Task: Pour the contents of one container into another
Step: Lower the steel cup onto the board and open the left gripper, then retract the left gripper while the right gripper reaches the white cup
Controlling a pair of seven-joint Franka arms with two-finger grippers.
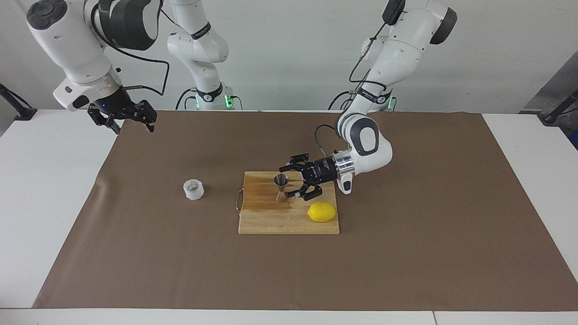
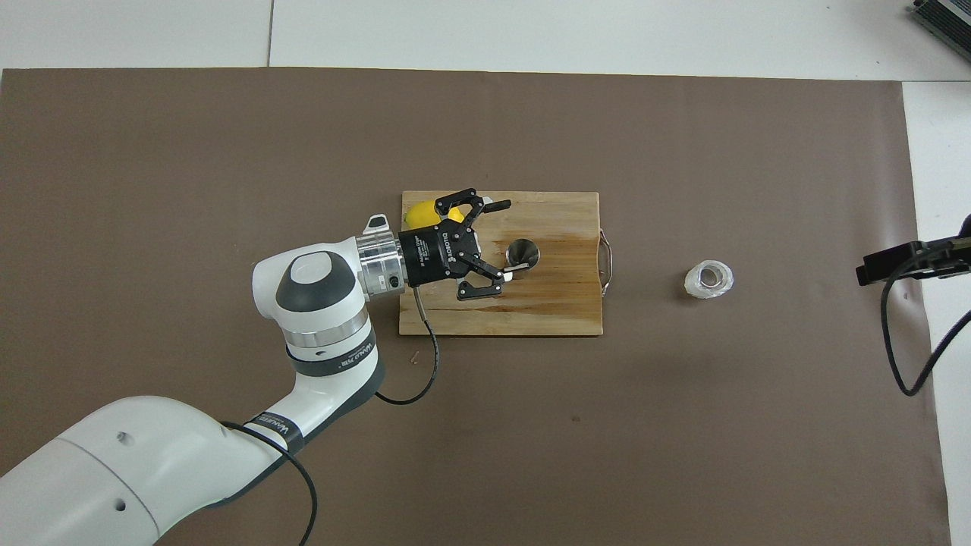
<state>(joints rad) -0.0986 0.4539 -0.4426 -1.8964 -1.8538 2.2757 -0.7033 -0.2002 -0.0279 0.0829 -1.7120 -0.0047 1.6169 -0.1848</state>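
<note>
Facing view shows nothing poured yet: left gripper (image 1: 295, 180), fingers wide, beside the jigger (image 1: 281, 187); plastic cup (image 1: 193, 189) untouched; right gripper (image 1: 128, 119) waits, spread.

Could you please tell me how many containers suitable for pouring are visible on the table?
2. The shiny steel hourglass-shaped jigger stands on the wooden cutting board; the small translucent whitish plastic cup sits on the brown mat, toward the right arm's end. None seems hidden.
</note>
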